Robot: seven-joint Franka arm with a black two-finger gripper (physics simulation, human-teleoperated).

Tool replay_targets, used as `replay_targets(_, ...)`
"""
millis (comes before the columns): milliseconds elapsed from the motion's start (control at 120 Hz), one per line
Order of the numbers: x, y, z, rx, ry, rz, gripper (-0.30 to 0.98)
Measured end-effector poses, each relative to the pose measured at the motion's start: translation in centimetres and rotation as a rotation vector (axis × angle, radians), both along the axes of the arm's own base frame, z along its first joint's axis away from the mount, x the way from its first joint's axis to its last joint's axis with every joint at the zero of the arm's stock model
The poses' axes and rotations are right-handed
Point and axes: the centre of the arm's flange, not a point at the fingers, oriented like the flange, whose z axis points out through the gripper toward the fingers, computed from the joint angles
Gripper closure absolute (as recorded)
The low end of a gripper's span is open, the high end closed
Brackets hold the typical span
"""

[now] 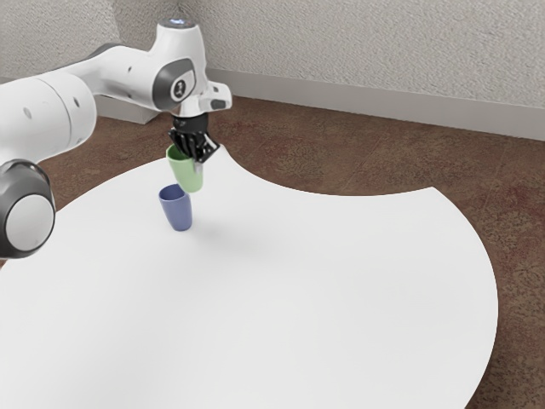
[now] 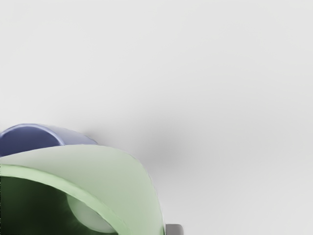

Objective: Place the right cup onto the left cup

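Gripping green cup by its wall in fingers, aloft over bench, near blue cup. Could clip and topple the latter if lowered off-centre; could wedge crookedly if tilted.

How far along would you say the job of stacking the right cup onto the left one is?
The pick-up looks done: the green cup appears raised off the table, its wall in the gripper. In hand is the carry, close to the blue cup, which stands on the table. Left, I'd say: centering over its open mouth, lowering and letting go.
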Motion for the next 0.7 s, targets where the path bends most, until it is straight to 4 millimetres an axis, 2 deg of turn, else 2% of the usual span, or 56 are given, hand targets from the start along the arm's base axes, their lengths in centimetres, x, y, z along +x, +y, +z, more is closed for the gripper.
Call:
replay_targets(300,0.9,5.4,-0.5,0.029,-0.009,0.005,0.76)
replay_targets(558,1.1,7.3,-1.8,0.037,0.008,-0.016,0.76)
replay_targets(700,1.1,7.5,-2.1,0.031,0.012,-0.029,0.76)
